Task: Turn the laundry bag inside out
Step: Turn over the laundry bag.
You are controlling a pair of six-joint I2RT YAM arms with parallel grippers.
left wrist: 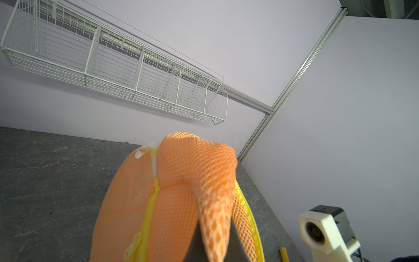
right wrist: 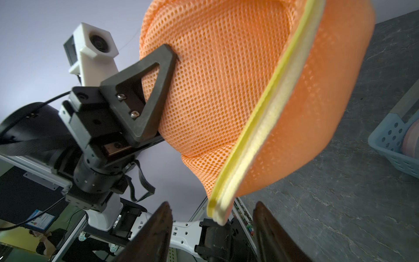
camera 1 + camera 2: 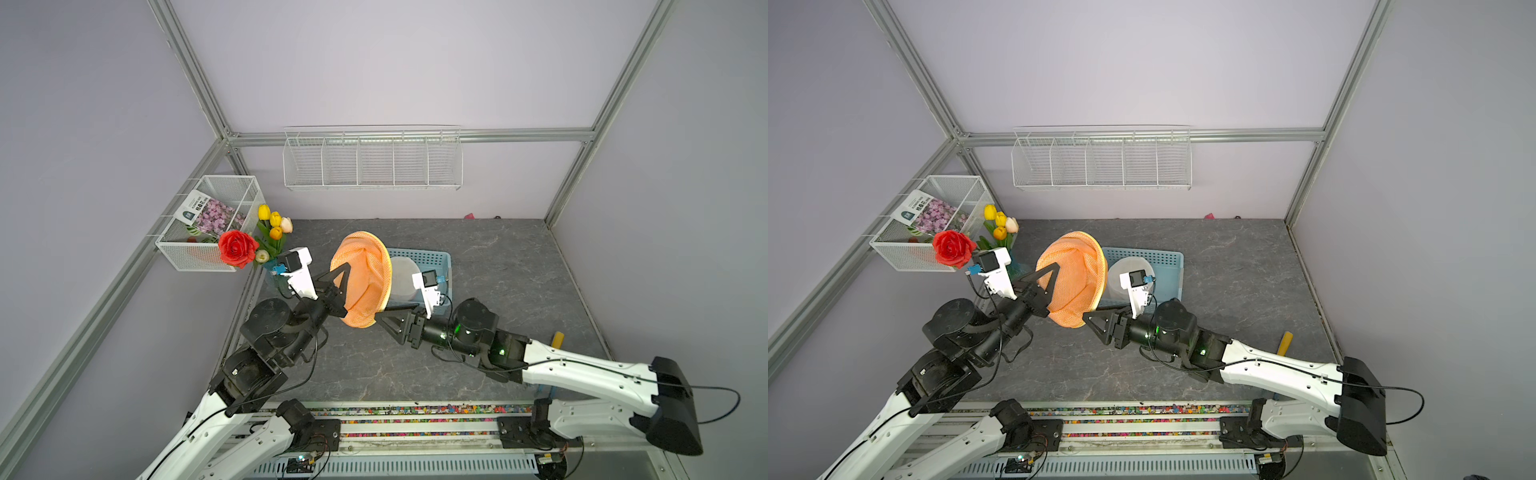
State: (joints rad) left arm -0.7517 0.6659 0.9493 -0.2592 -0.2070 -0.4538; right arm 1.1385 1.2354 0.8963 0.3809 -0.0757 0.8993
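My left pincer is clamped on a fold of mesh inside the laundry bag, and that one pinch carries the whole bag. It hangs clear of the table, between my two arms and on the near side of the blue basket, with its open mouth turned towards my left arm. My right pincer holds nothing. Its jaws stand fairly wide, just below the lowest corner of the yellow zip rim, at the bag's near right edge.

The step in hand, as I judge it, is to take that rim with my right pincer, so that one side can draw the mesh out through the mouth while the other peels the rim back over it.

To do it well, I should:
- Come up squarely, so the stiff padded edge sits deep between the jaws and not on their tips.
- Bite the rim alone; catching the mesh wall behind it would lock the two layers together.
- Keep the left grip firm and quiet while I close, since the bag will swing if nudged.
- Pull the two pincers apart slowly afterwards; open mesh snags easily.
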